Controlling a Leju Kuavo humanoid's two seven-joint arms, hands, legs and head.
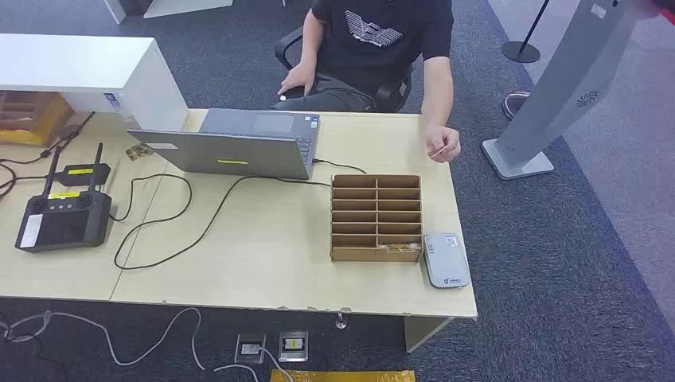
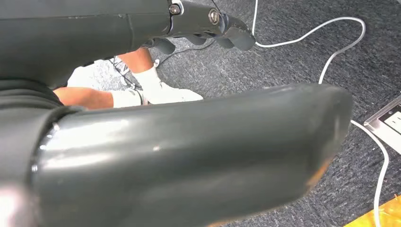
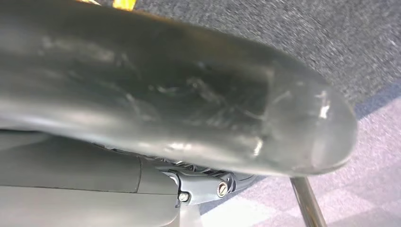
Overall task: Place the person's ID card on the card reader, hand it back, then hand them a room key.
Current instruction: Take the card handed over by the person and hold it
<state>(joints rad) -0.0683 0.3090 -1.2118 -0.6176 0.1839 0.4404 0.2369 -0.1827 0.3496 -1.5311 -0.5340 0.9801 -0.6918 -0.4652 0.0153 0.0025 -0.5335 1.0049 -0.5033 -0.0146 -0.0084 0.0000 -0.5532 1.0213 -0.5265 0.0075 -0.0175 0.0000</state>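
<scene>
While both my arms hung below the desk edge, my left hand (image 2: 208,28) sat low over the grey carpet (image 2: 293,66), thumb (image 2: 189,165) big in the left wrist view, darker fingers (image 2: 236,38) curled in past it with nothing between them that I could see. White cable (image 2: 331,61) ran across the carpet just beyond those fingertips; a floor socket (image 2: 387,123) sat off past the thumb tip. My right hand (image 3: 189,118) was mostly thumb in the right wrist view, fingers hidden behind it, so I couldn't tell if they were apart or together. A metal leg (image 3: 307,203) stood on the floor near that thumb tip. ID card (image 1: 437,150) was well away from both hands, across the table (image 1: 263,263), pinched in the person's hand (image 1: 442,146) at the far right edge. Card reader (image 1: 445,259) lay flat at the near right corner, touching or just beside the wooden slot box (image 1: 376,217); something small lay in the box's nearest right slot, too small to identify. Laptop (image 1: 239,142) and a black controller (image 1: 64,219) sat further left.
</scene>
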